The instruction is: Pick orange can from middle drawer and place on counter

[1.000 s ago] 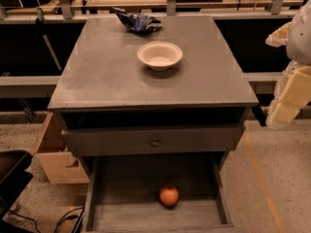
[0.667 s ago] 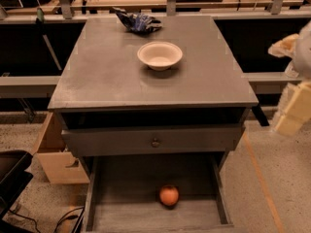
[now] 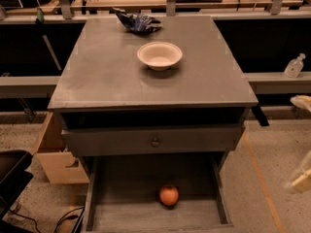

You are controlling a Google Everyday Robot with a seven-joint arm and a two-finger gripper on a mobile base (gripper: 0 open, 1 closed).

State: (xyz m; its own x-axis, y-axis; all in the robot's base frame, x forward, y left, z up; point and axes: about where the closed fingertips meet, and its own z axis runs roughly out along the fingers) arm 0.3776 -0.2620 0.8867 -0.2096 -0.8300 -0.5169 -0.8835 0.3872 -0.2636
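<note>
Orange can [image 3: 169, 195]: orange, dark dimple noted on top (redder towards base). Middle drawer [image 3: 141, 217]: grey planks. Counter [image 3: 112, 76]: matte grey, pale scuffed patches seen. Bowl [image 3: 159, 55]: cream-white. Crumpled bag [image 3: 138, 21] at counter's back: blue, dark-mottled. Box [image 3: 58, 165] left of cabinet: tan. Floor [image 3: 272, 198]: speckled beige, crossed by orange line. Gripper [image 3: 303, 179], at right frame edge beside cabinet: pale cream.

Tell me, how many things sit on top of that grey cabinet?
2: a white bowl near the middle and a crumpled blue thing at the back edge. The claw hangs at the picture's right edge.
</note>
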